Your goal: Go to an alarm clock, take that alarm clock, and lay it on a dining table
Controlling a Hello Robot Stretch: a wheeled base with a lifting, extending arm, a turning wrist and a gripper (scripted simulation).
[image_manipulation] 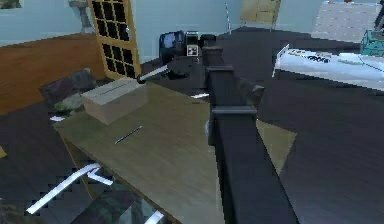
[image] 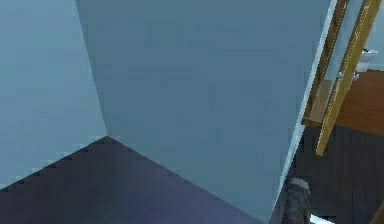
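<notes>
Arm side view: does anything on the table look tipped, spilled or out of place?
Nothing stands out. The cardboard box sits flat on the wooden table, and a thin dark stick lies near it.

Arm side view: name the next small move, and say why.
Probably draw the arm in a little. The gripper lies near the table's far edge, by a dark rounded thing, and I cannot tell whether it holds anything. The forward view faces a wall corner, so driving on would likely gain nothing.
</notes>
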